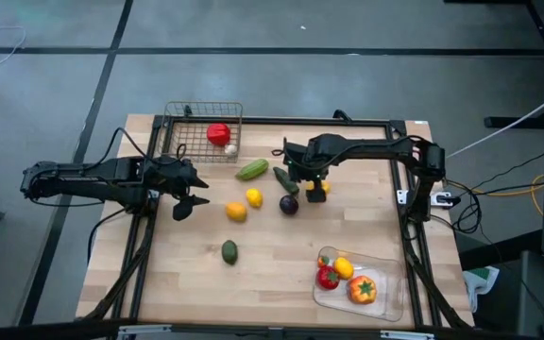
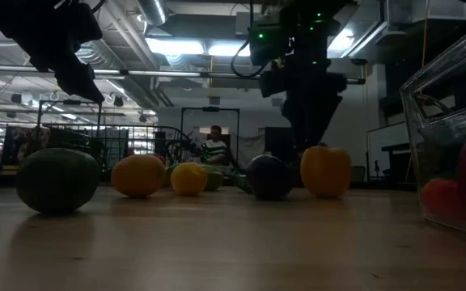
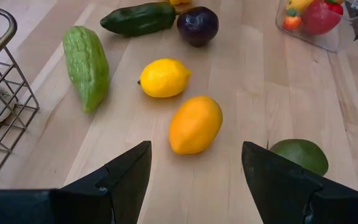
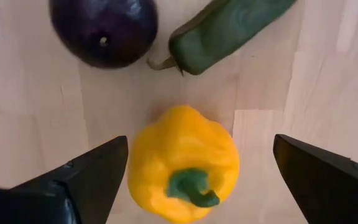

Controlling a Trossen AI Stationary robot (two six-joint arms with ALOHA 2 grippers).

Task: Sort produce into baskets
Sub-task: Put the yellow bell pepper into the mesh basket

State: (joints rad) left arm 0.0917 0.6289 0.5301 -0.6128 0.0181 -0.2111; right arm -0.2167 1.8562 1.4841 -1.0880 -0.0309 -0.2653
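The right pincer (image 4: 197,174) hangs spread wide straight over the yellow pepper (image 4: 184,165), which stands stem-up on the worktop (image 1: 272,264) between its fingers, just beside the purple fruit (image 4: 103,30). The left pincer (image 3: 197,171), spread and empty, faces the orange fruit (image 3: 195,124).

Two matte black jointed arms, black cables trailing along each, small green lights on the right one, left hand (image 3: 194,180) and right hand (image 4: 201,180) with flat wedge-shaped black fingers
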